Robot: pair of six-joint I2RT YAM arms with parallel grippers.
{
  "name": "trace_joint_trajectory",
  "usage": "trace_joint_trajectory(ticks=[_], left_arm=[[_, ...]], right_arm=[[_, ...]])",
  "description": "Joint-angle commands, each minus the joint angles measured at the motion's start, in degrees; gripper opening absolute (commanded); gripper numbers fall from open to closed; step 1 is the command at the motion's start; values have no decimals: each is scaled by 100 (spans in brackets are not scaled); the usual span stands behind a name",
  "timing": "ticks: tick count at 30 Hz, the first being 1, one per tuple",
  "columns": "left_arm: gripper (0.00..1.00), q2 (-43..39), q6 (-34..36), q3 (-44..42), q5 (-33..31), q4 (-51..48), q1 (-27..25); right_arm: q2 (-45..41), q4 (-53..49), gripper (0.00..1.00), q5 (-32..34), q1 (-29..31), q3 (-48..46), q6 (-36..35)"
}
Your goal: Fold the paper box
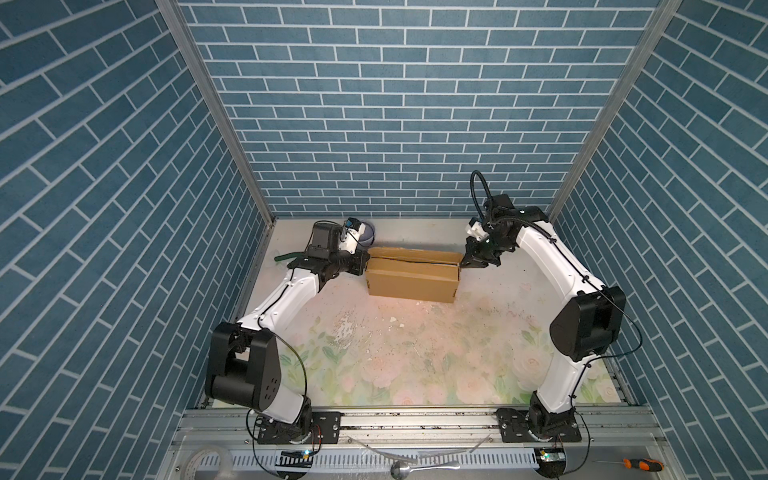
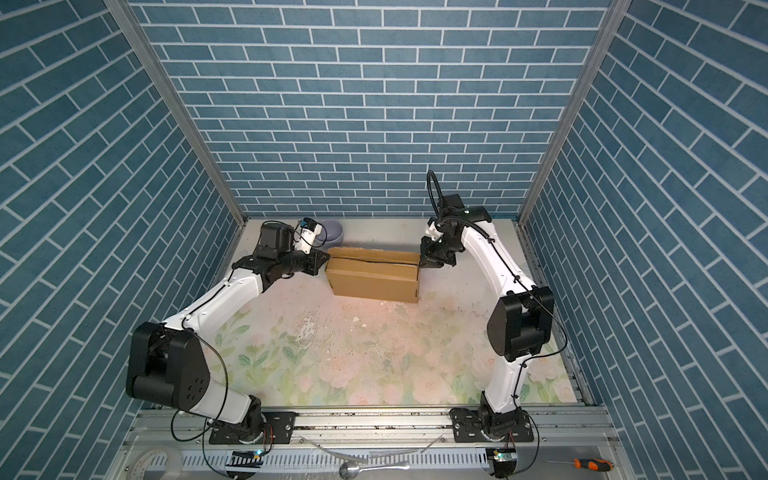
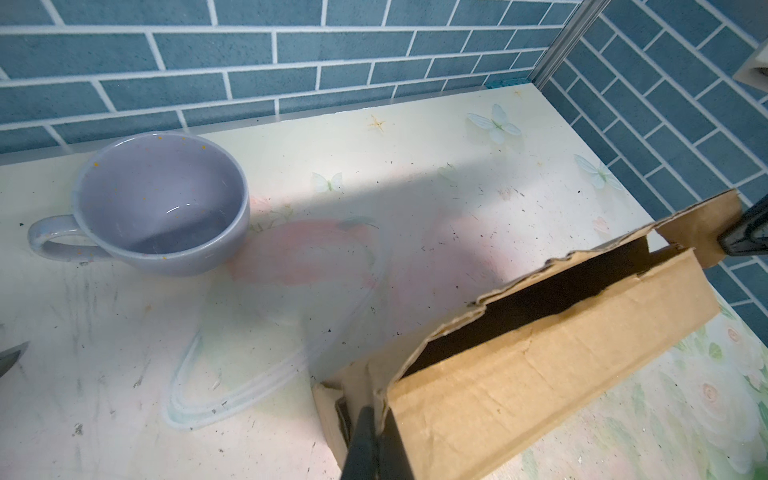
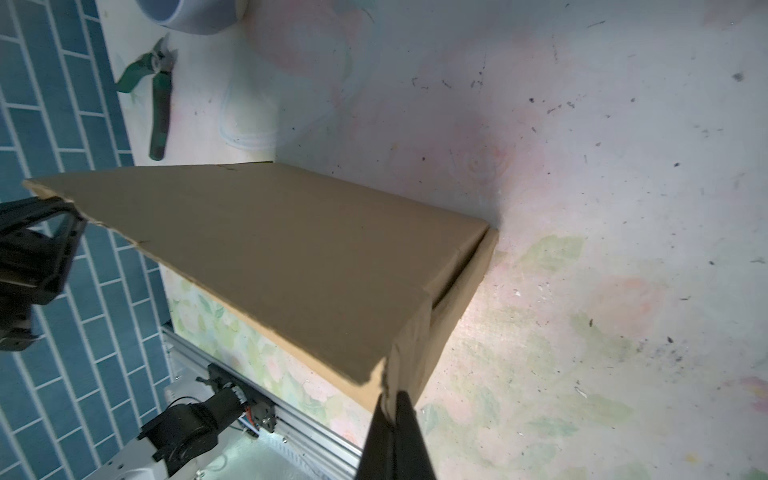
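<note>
Paper box [image 1: 411,279] — left fingers [image 3: 360,442] tight on one end; right fingers [image 4: 410,436] opposite

Right gripper [image 4: 391,400] pinches paper box [image 4: 291,257] corner flap; left gripper [image 4: 68,210] at opposite end. Green shears [image 4: 160,112], lilac cup [image 4: 195,18] near tabletop [image 4: 602,208] edge.

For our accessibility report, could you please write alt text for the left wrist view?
The left gripper pinches the near end of a brown, partly folded box whose top gapes open. An empty lilac cup stands upright on the table near the blue brick wall.
</note>
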Motion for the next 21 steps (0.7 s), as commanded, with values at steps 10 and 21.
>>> trace_joint_trajectory(ticks=[10,21], left_arm=[[0,104,44,-13,18,-449,-83],[0,123,18,-30,26,-414,-83]], right_arm=[[-86,545,0,-1149,-206,-236,502],[-110,725,0,-1369,-413,-413,619]])
